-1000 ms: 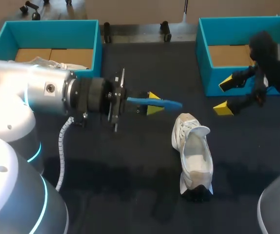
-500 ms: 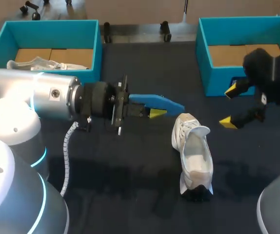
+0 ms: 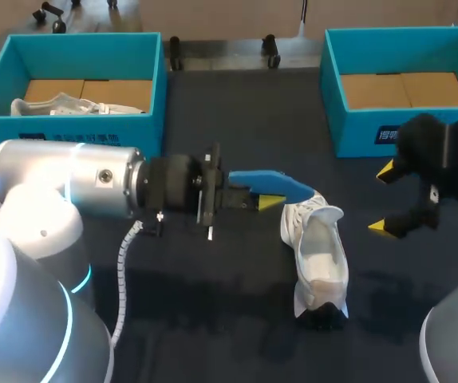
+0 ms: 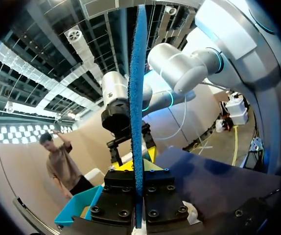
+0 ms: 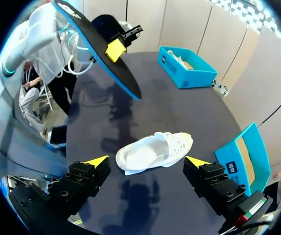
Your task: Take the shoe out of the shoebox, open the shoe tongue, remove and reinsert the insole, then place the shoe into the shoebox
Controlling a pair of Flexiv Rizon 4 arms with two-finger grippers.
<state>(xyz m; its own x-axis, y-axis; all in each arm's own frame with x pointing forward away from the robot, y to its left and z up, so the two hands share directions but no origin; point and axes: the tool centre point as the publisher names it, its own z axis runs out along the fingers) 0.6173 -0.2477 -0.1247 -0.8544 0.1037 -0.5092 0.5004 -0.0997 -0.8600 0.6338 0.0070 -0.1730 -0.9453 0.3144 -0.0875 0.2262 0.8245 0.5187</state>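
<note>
A white shoe point(image 3: 318, 255) lies on the dark table, toe away from me, empty inside. My left gripper point(image 3: 262, 201) is shut on a blue insole point(image 3: 270, 184), held edge-up just over the shoe's toe end. In the left wrist view the insole point(image 4: 137, 98) stands edge-on between the fingers. My right gripper point(image 3: 388, 199) hangs open to the right of the shoe, apart from it. From the right wrist, the shoe point(image 5: 152, 151) lies ahead between the open fingers of that gripper point(image 5: 147, 162), and the insole point(image 5: 101, 49) hovers beyond it.
A teal shoebox point(image 3: 153, 76) at the back left holds another white shoe point(image 3: 57, 104). A second teal shoebox point(image 3: 337, 88) at the back right shows only its cardboard floor. Dark table point(image 3: 213, 319) spreads in front of the shoe.
My left arm has carried the insole right and nearer, up to the shoe's toe. My right gripper has dropped from the right box's front toward the table beside the shoe.
</note>
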